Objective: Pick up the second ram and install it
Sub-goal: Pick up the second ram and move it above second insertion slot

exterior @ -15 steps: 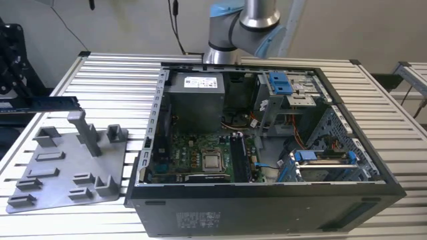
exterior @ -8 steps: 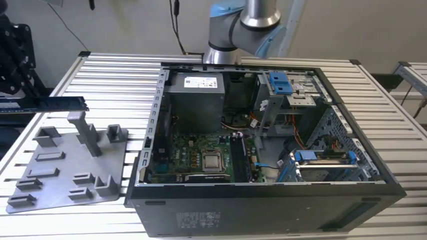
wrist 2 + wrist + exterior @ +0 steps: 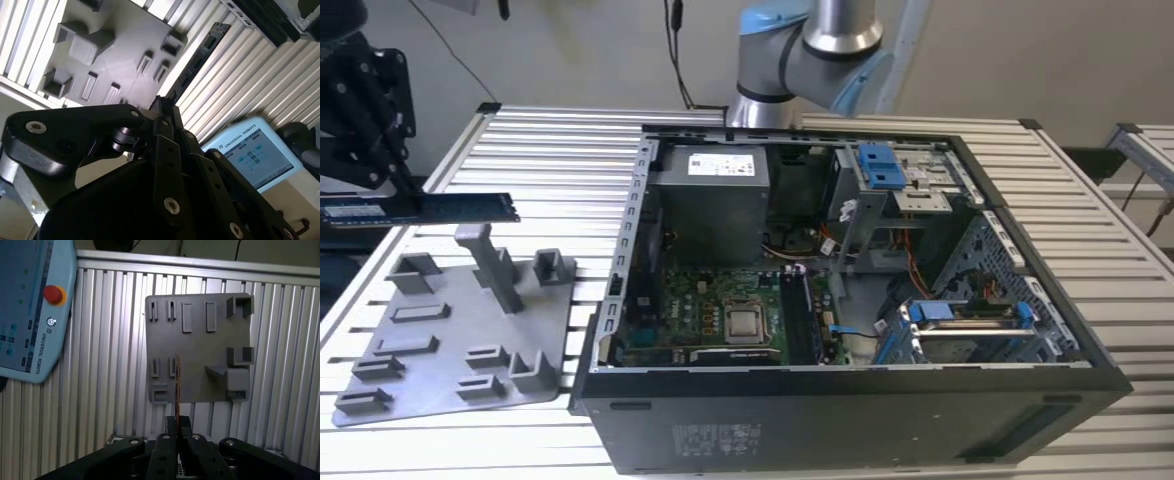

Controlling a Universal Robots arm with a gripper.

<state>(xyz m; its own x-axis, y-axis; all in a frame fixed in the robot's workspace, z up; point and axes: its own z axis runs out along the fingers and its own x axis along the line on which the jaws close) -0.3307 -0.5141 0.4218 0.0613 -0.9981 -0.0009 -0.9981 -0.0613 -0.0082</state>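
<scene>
The ram (image 3: pixel 467 207) is hanging level in the air over the far part of the grey tray (image 3: pixel 454 335), at the exterior view's left, well apart from the open computer case (image 3: pixel 854 420). The gripper (image 3: pixel 408 200) is clamping it narrowly between its fingers. In the first wrist view it is showing edge-on (image 3: pixel 177 382) above the tray. A teach pendant (image 3: pixel 30 315) is lying on the slatted table (image 3: pixel 547 140).

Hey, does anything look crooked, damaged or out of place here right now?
Nothing stands out. The long, thin blue-green ram stick sits straight in the black gripper above the flat grey plastic pegged tray, and the open dark computer case looks undamaged.
</scene>
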